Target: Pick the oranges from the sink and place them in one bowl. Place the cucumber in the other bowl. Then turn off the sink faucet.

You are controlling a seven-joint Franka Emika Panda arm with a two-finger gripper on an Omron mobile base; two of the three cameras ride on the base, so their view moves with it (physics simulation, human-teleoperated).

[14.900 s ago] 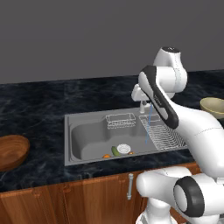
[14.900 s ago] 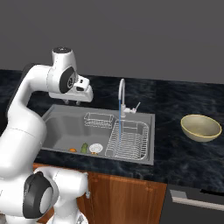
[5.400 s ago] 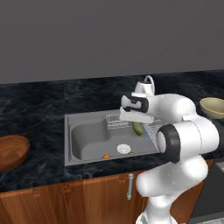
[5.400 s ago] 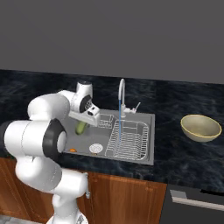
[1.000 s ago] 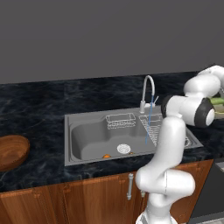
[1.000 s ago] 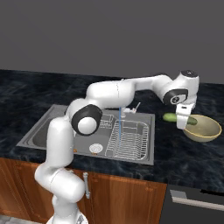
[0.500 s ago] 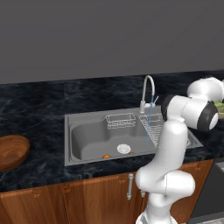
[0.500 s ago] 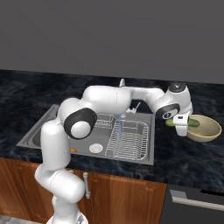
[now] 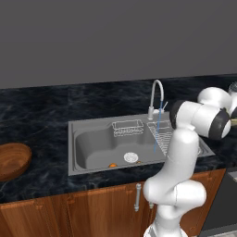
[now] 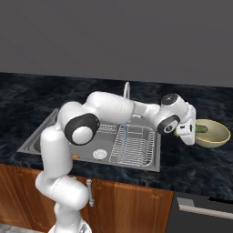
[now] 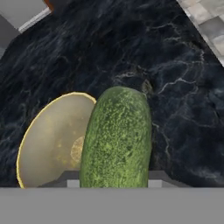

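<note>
My gripper (image 10: 195, 132) is shut on the dark green cucumber (image 10: 201, 129), holding it over the near left rim of the olive-yellow bowl (image 10: 215, 136) on the counter right of the sink (image 10: 144, 164). In the hand view the cucumber (image 11: 116, 141) stands close up, with the bowl (image 11: 52, 140) just below and to its left. Two small oranges lie on the basin floor near the drain, seen also from the right. The chrome faucet (image 9: 157, 95) still runs a thin blue water stream (image 9: 157, 134). The brown wooden bowl (image 9: 13, 159) sits far left.
A wire basket (image 9: 127, 127) hangs at the back of the basin, and a ribbed drainer (image 10: 134, 143) takes up the sink's right part. Dark marble counter (image 10: 195, 168) surrounds the olive bowl. Wooden cabinet fronts (image 9: 92, 208) run below.
The hand has come down and tilted with the cucumber, from above the olive bowl's left side to just over its rim. The oranges in the sink have stayed put.
</note>
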